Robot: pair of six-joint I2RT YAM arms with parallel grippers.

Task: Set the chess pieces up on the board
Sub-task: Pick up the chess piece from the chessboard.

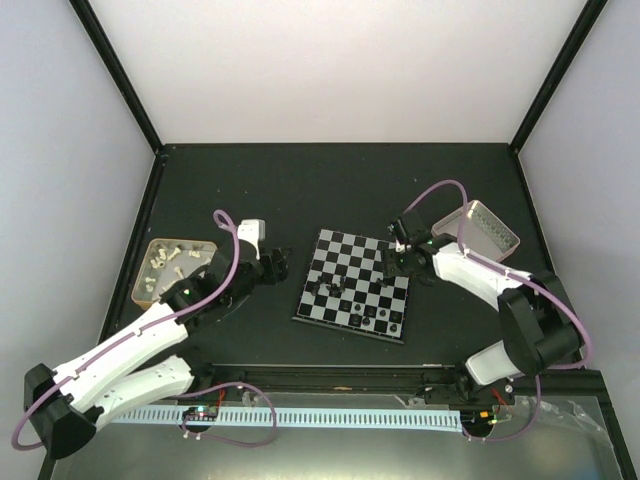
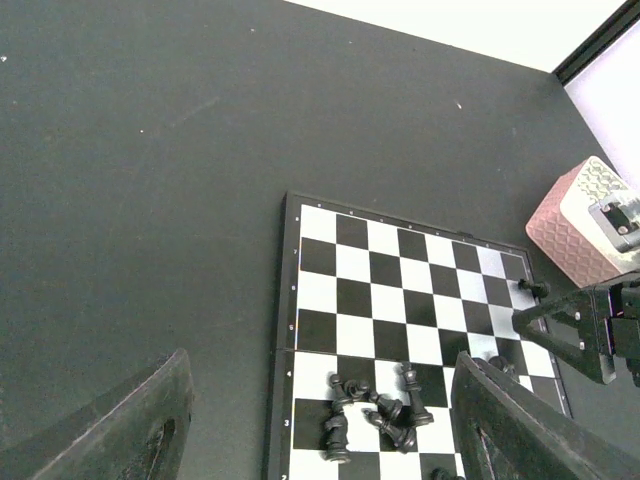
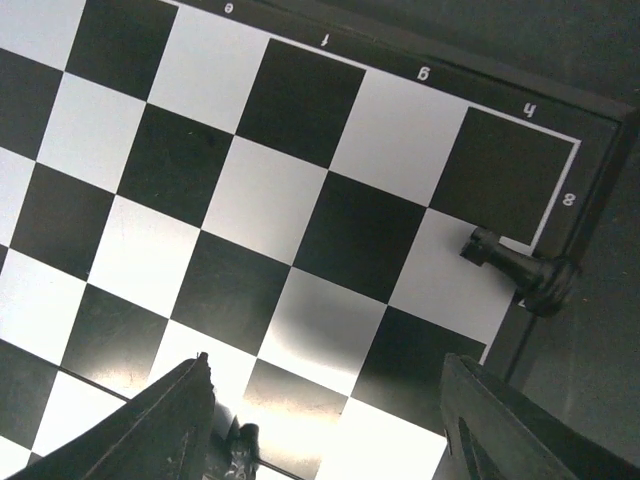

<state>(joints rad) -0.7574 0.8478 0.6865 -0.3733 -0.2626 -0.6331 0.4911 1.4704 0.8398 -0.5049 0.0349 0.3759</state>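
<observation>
The board (image 1: pixel 355 287) lies flat in the middle of the dark table (image 1: pixel 300 190), between the two arms. The left gripper (image 1: pixel 277 264) hangs just off the board's left edge, its fingers (image 2: pixel 140 430) spread wide with nothing between them. The right gripper (image 1: pixel 405 252) hovers over the board's far right corner, jaws likewise wide apart and empty. The chess pieces (image 2: pixel 378 408) are mostly bunched on the near half of the board, several tipped over in a heap. One black piece (image 3: pixel 518 268) lies on its side by the corner marked h and 8, its base over the border. Another seems to sit beside one of the right gripper's fingers, though the frame cuts it off. A tan tray (image 1: pixel 180 242) with pale pieces (image 1: pixel 165 258) sits left of the left arm. A pink tray (image 1: pixel 505 232) lies just beyond the right arm.
</observation>
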